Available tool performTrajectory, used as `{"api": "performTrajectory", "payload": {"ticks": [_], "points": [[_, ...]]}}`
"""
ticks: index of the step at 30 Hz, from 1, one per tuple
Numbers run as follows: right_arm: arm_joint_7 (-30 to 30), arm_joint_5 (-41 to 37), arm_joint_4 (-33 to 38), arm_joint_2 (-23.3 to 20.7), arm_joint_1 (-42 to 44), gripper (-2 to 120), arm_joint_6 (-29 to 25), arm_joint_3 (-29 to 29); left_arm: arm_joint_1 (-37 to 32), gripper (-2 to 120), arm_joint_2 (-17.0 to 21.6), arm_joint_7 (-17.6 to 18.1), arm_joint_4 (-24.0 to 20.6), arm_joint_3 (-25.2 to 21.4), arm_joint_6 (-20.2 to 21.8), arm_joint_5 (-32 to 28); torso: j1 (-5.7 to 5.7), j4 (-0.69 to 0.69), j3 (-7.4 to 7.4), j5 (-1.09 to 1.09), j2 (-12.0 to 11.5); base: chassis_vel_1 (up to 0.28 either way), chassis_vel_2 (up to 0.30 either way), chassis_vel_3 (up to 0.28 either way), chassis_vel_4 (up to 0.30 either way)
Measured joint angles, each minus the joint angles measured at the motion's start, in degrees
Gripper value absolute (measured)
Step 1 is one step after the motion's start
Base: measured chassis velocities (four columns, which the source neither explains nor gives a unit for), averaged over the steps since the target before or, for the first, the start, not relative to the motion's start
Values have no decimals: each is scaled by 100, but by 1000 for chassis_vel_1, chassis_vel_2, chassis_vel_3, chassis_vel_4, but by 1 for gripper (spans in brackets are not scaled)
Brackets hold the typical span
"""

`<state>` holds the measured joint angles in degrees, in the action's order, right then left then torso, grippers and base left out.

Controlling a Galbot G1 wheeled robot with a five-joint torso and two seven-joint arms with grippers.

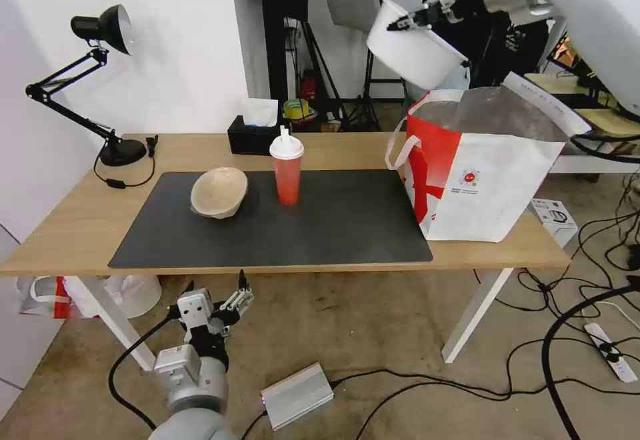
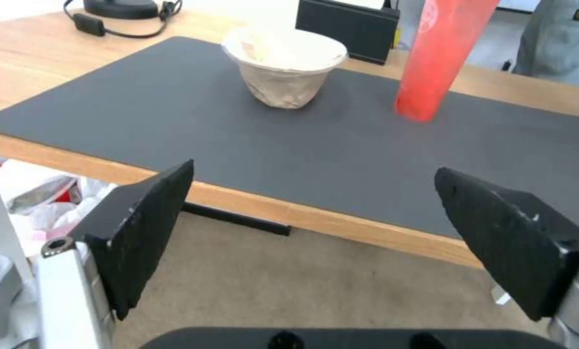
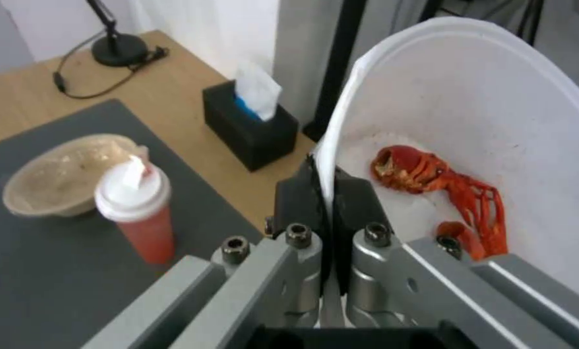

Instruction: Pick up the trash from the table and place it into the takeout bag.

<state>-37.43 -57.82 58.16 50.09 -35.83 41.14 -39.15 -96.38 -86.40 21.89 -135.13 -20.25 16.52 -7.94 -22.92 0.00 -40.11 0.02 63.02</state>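
- Currently mid-transfer: right claw [image 1: 415, 21] clamped on the rim of the white bowl [image 1: 413, 50], holding it tilted in the air above and just behind the open mouth of the takeout bag [image 1: 487, 173].
- Seen in the right wrist view: both black fingers [image 3: 302, 194] pinching the thin wall of the bowl, one inside, one outside; red shellfish scraps [image 3: 444, 186] clinging to the inner wall.
- Likely next: carrying the bowl forward over the foil-lined opening, lowering it, then letting go; calls for clearing the stiff bag edge and white loop handle [image 1: 402, 147] and keeping the scraps from tipping out early.
- Left claw [image 1: 223, 300] parked in front of the worktop [image 1: 80, 220], a little above its near edge, spread wide and holding nothing.
- Waiting on the dark mat [image 1: 333, 227]: beige pulp bowl [image 1: 219, 191], crumpled and leaning, and just beside it the tall red cup [image 1: 287, 172], upright with its white lid on.
- Bag standing upright at the right end of the worktop, round red logo facing forward, mouth gaping.
- Black tissue box [image 1: 253, 135] and desk lamp [image 1: 100, 80] at the back, apart from the trash.
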Motion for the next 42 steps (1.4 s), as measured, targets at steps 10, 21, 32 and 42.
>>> {"api": "performTrajectory", "payload": {"ticks": [10,21,32,42], "points": [[2,-32,302,-567,132,0,0,-9,-3,100,7,0,10,31,3,1,1,0,0,-2,0,0,0,0,0],[80,-110,673,-968,383,0,7,-9,-30,100,-8,0,9,73,6,19,0,0,0,-2,0,0,0,0,0],[97,-127,808,-1175,585,0,10,87,-74,100,-29,1,-6,88,6,56,0,0,0,-2,0,0,0,0,0],[137,-113,988,-1342,961,0,10,337,-137,100,-47,2,-43,94,8,138,0,0,0,-1,0,0,0,0,0]]}}
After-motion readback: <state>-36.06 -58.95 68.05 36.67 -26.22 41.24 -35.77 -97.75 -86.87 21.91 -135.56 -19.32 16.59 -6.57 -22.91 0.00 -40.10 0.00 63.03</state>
